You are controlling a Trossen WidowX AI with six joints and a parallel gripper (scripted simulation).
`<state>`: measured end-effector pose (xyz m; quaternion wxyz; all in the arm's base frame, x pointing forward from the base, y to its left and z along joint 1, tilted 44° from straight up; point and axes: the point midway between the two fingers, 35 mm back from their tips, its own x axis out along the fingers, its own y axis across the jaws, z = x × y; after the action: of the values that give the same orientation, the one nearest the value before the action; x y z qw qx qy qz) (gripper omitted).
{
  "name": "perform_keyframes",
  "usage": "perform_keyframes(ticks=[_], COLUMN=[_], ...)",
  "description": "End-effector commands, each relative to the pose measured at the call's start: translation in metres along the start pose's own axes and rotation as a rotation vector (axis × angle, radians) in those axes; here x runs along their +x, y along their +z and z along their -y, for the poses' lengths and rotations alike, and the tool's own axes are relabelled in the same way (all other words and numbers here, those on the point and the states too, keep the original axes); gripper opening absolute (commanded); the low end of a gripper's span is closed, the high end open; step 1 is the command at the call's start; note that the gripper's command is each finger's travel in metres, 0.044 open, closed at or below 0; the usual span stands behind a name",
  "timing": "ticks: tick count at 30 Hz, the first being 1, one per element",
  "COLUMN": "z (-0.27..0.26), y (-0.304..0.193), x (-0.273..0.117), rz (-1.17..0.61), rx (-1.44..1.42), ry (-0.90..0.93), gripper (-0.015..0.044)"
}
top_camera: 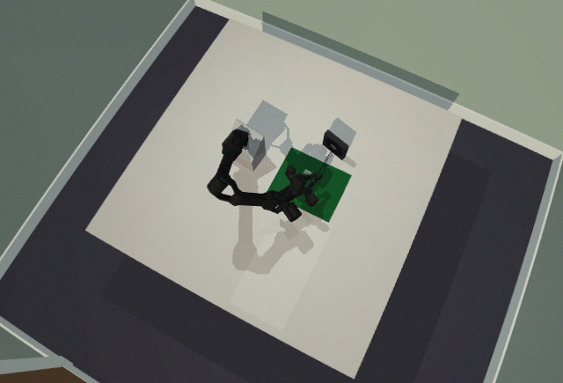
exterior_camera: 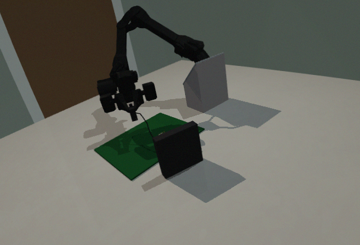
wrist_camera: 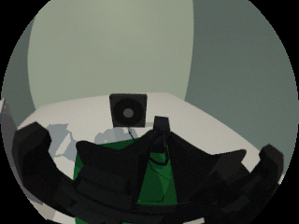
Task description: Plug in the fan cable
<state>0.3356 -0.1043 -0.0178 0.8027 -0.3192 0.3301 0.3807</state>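
Now at the aligning stage, by the look of it, with the pushing down not yet done. Closed narrow on the dark plug [top_camera: 318,176] [exterior_camera: 134,116] [wrist_camera: 162,123] with the gripper [top_camera: 314,179] [exterior_camera: 133,110] [wrist_camera: 160,133], up above the green board [top_camera: 339,184] [exterior_camera: 116,152] [wrist_camera: 156,189] and apart from it. Slightly tilted in the exterior view. In the top view, just to the right of a small pale part, probably the fan header [top_camera: 307,172] [exterior_camera: 161,133], near the board's far edge. Too small to count pins or find the keyed side.

Keep the grip firm and bring the plug over the header while high. Square it upright, then match its long side to the pin row before any lowering. Mind the cable [top_camera: 325,162] [exterior_camera: 147,124] [wrist_camera: 132,134], looping back to the fan [top_camera: 335,144] [exterior_camera: 178,151] [wrist_camera: 128,112] beyond the board: leave slack, and avoid dragging the fan or twisting the plug. Lower straight and slowly; on early resistance, lift and re-centre rather than force bent pins. Once started, press evenly to full depth. Open just enough to release, back off straight up, and stay clear of plug, cable and board.
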Motion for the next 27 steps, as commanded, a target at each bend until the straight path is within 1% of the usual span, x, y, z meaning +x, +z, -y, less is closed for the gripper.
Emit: perform_keyframes(ticks=[1, 10, 27], z=[0.0, 0.0, 0.0], y=[0.003, 0.002, -0.014], x=[-0.001, -0.001, -0.003], rz=[0.0, 0.0, 0.001], rx=[0.001, 0.0, -0.005], ry=[0.001, 0.0, -0.001], gripper=[0.0, 0.0, 0.0])
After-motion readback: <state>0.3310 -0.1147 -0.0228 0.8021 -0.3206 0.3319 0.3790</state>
